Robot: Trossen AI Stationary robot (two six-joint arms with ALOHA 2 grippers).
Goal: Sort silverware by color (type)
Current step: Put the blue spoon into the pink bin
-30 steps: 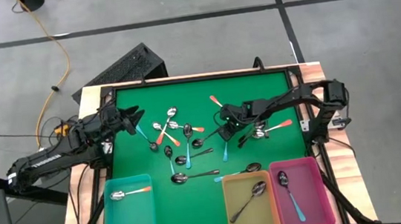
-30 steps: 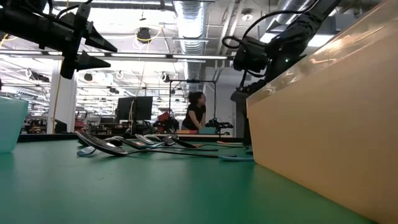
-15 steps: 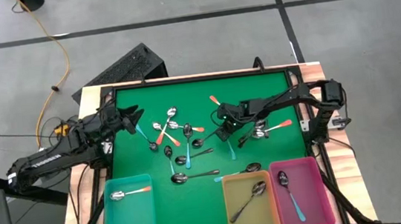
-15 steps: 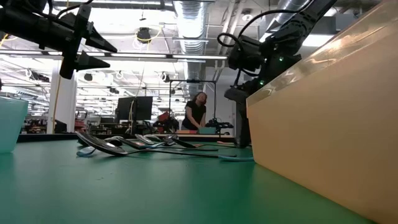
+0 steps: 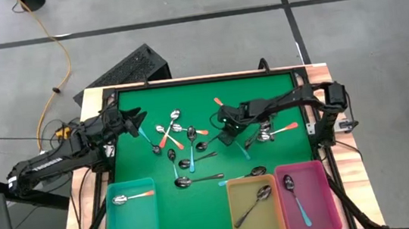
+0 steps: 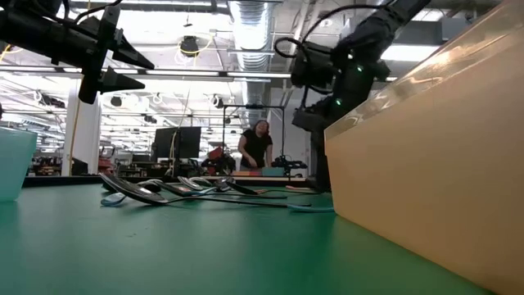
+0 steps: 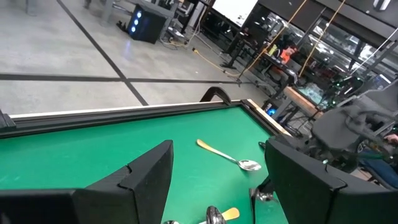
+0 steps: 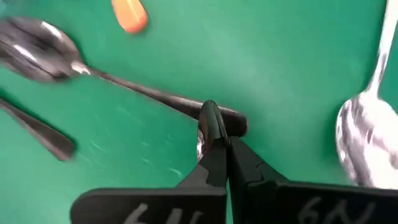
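The right gripper [image 8: 210, 118], out beyond the yellow bin [image 5: 234, 218] among the scattered spoons, is being pressed shut at the very handle tip of a dark spoon [image 8: 143, 90], so a slip or swing on lifting is being risked, while the left gripper [image 5: 138, 120] is being held wide, far from that bin.

A green-topped table [image 5: 271, 92] with a black rim and pale wooden edging fills the middle of the high view. Loose spoons [image 5: 179, 138] lie scattered on the green — a cluster left of centre, with orange-red, light blue and dark handles mixed and some crossing. One orange-handled spoon [image 5: 283, 128] lies at right of centre, and a dark one [image 5: 198, 180] lower centre. Along the bottom edge three bins rest on the surface: a teal bin [image 5: 110, 226] at lower left, a yellow bin [image 5: 234, 218] beside a pink bin [image 5: 322, 203] at lower right — each holding a spoon or two.
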